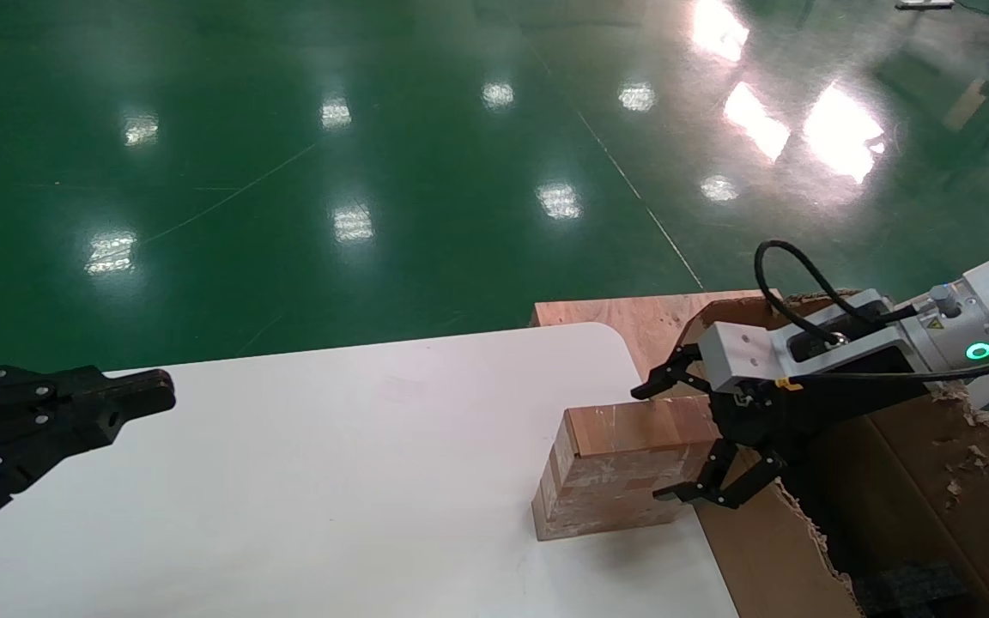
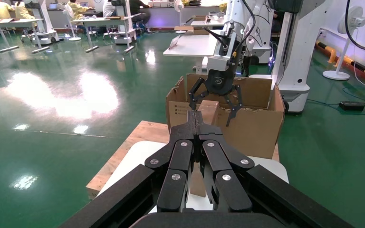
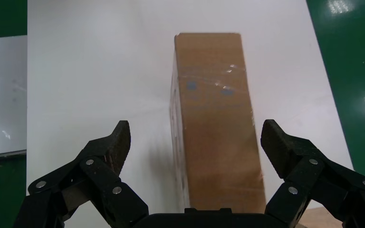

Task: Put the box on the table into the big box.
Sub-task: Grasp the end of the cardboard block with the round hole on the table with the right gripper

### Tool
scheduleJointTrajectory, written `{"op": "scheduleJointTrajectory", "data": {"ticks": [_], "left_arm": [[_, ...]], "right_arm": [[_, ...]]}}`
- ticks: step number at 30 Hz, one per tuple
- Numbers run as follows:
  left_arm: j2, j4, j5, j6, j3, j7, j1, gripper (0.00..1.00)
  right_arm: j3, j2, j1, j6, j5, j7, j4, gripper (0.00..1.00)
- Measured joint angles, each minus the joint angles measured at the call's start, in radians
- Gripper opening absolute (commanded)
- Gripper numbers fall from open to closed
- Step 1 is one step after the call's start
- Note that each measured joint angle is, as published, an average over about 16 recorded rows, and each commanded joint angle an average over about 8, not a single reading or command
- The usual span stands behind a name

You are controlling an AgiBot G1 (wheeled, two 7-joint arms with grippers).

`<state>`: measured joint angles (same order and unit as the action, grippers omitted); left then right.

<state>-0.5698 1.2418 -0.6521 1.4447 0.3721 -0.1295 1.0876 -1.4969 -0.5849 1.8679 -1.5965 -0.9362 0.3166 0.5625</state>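
The small taped brown box stands on the white table near its right edge; it also shows in the right wrist view and the left wrist view. My right gripper is open at the box's right end, one finger above the box's far side and one at its near side, not touching it; in the right wrist view the box lies between the spread fingers. The big box with a ragged rim stands just right of the table. My left gripper is shut and empty at the left.
A light wooden board lies under the carton behind the table's far right corner. Black foam shows inside the carton. Green floor surrounds the table. Other tables and robots stand far off in the left wrist view.
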Motion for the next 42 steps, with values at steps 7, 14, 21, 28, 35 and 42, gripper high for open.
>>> {"op": "scheduleJointTrajectory", "data": {"ticks": [7,14,21,28,35,42], "left_arm": [[0.0,0.0,0.0,0.0,0.0,0.0,0.0,1.0],[0.0,0.0,0.0,0.0,0.0,0.0,0.0,1.0],[0.0,0.0,0.0,0.0,0.0,0.0,0.0,1.0],[0.0,0.0,0.0,0.0,0.0,0.0,0.0,1.0],[0.0,0.0,0.0,0.0,0.0,0.0,0.0,1.0],[0.0,0.0,0.0,0.0,0.0,0.0,0.0,1.0]], "right_arm": [[-0.012,-0.004,0.006,0.0,0.011,0.004,-0.008,0.0],[-0.007,-0.002,0.003,0.0,0.006,0.003,-0.005,0.0],[-0.003,-0.001,0.001,0.0,0.002,0.002,-0.002,0.0],[-0.001,-0.001,0.0,0.0,-0.001,0.002,-0.001,0.0],[0.0,-0.001,-0.001,0.001,-0.002,0.001,0.0,0.0],[-0.006,0.004,0.005,0.005,0.013,-0.03,0.027,0.0]]}}
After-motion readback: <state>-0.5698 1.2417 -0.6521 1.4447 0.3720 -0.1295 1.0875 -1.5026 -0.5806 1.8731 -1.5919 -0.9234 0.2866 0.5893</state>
